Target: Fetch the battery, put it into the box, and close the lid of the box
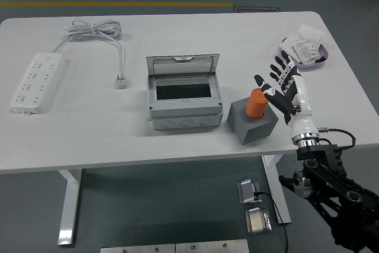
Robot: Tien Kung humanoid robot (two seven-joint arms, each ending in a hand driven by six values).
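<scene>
Nearest the worktop's [177, 146] front edge, toward the right, a grey block [253, 124] carries the orange battery [257, 103], standing upright in its top. Just right of it the robot's right hand [283, 84] hovers with its fingers [278, 69] spread and released, grasping nothing, thumb close beside the battery. Left of the block sits the grey box [183, 102], its clear lid [182, 65] tipped up and back, the dark inside exposed. Farther left lies a white power strip [37, 81], its cable [95, 29] coiled toward the far edge. Far right, a purple tray [323, 63] holds white packets [308, 48].
</scene>
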